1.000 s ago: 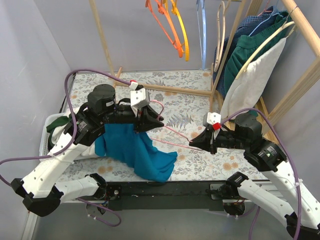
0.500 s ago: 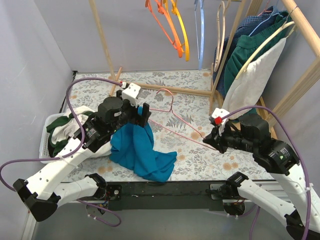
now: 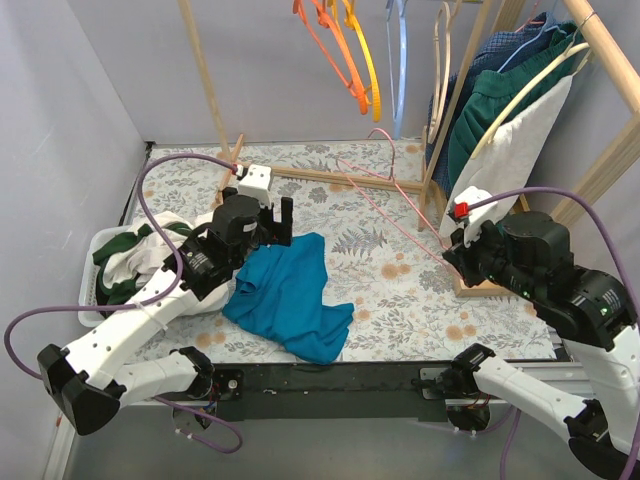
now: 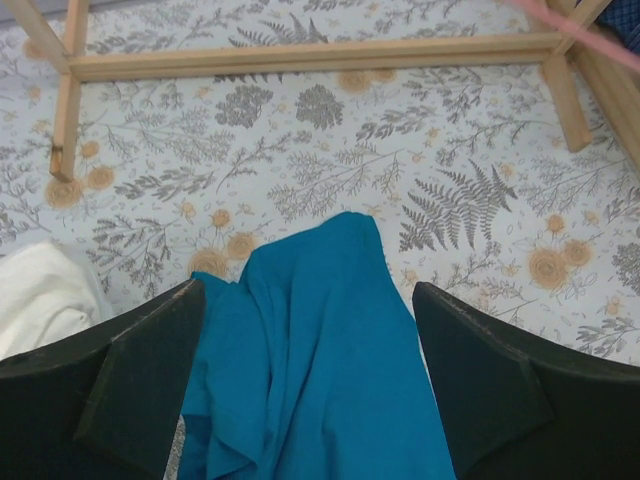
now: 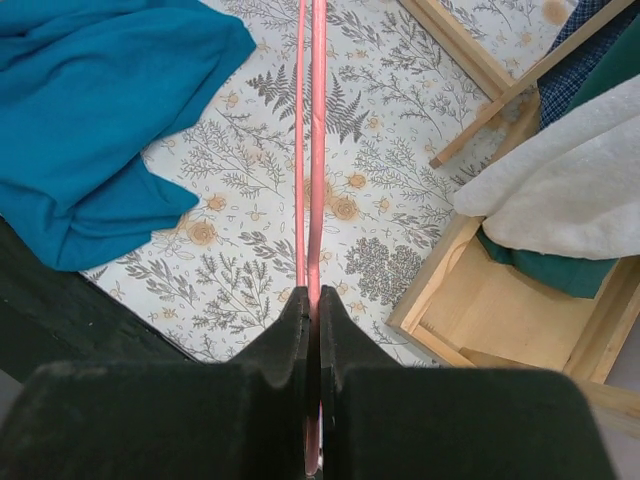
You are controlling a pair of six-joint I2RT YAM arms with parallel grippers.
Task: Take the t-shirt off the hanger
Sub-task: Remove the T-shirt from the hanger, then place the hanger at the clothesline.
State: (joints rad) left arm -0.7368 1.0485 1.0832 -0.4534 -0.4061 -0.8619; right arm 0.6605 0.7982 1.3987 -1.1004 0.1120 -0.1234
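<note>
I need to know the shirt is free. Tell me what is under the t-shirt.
The t-shirt lies crumpled on the table; floral tabletop shows around most of its edges. The hanger is clear of it, in the shut right gripper. Anything beneath its folds is covered.

t-shirt (image 4: 320,350) cut off at bottom edge, hanger (image 4: 600,42) blurred at top corner

The left gripper (image 3: 264,226) has sprung open and let go of the t-shirt (image 3: 290,295), which has dropped flatter onto the desk (image 3: 400,290). The right gripper (image 3: 452,256) has carried the pink hanger (image 3: 385,190) up and right, clear of the t-shirt.
</note>
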